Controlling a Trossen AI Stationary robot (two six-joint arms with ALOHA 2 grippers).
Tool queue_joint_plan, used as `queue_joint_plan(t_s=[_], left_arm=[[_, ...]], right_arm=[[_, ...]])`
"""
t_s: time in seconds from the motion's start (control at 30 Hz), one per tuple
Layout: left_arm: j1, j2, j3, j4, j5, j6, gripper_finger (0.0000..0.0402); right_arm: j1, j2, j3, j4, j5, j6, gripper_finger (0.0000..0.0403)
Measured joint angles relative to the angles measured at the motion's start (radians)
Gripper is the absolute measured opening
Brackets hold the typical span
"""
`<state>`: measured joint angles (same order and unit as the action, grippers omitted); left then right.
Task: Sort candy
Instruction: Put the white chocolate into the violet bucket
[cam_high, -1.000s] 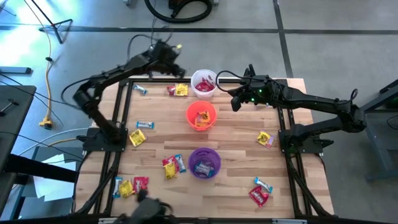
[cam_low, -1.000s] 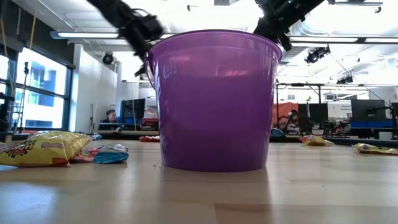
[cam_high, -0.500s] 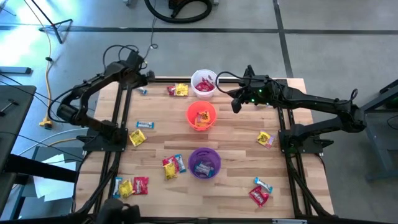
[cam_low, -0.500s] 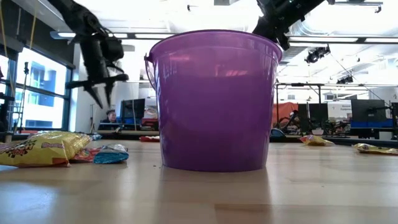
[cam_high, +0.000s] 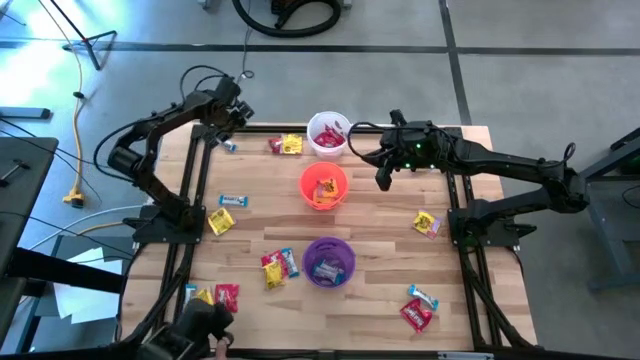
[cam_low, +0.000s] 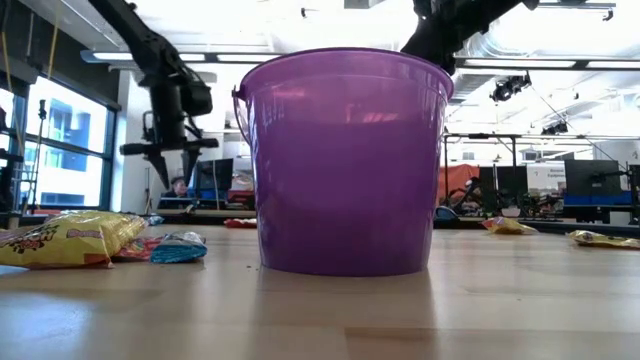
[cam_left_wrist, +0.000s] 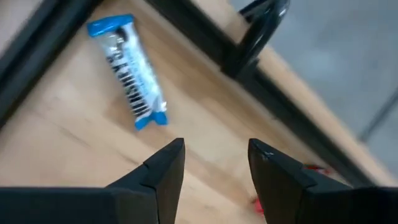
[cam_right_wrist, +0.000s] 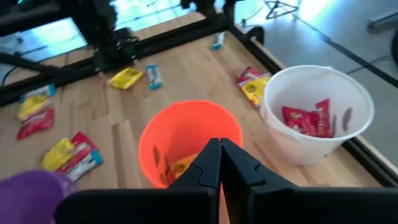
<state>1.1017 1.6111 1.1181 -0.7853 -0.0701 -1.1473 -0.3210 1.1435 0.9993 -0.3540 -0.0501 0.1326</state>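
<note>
One blue-white candy (cam_left_wrist: 129, 79) lies on the desk (cam_high: 380, 215) near its far left corner, just ahead of the left claw (cam_left_wrist: 214, 163), fingers apart, empty. Right claw (cam_right_wrist: 219, 163), fingers together, hangs to the right of the orange cup (cam_right_wrist: 186, 135). The high view shows the other candies scattered across the desk.

Printed labels on the wrappers, but none on any cup.
</note>
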Motion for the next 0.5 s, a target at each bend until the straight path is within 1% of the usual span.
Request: queue_joint_plan(t_s=[0.13,0.2,0.3,0.4,0.5], left_arm=[[-0.019,0.07,0.089,-0.121,-0.072,0.007,0.0166],[-0.007,0.111,0.126,-0.187,-0.085,0.02,0.0166],[0.018,0.174,0.163,-0.253,-0.07,0.048,0.0166],[0.042,0.242,0.18,-0.271,-0.009,0.062,0.0166],[0.05,0.29,0.191,-0.269,-0.002,0.077,0.0166]], right_arm=[[-0.022,-0.011,0.0,-0.036,-0.027,-0.015,0.0],[-0.053,-0.025,0.0,-0.043,-0.059,-0.02,0.0],[-0.098,-0.047,0.0,-0.046,-0.091,-0.046,0.0],[-0.148,-0.07,0.0,-0.045,-0.142,-0.084,0.0],[-0.191,-0.086,0.0,-0.046,-0.194,-0.092,0.0]])
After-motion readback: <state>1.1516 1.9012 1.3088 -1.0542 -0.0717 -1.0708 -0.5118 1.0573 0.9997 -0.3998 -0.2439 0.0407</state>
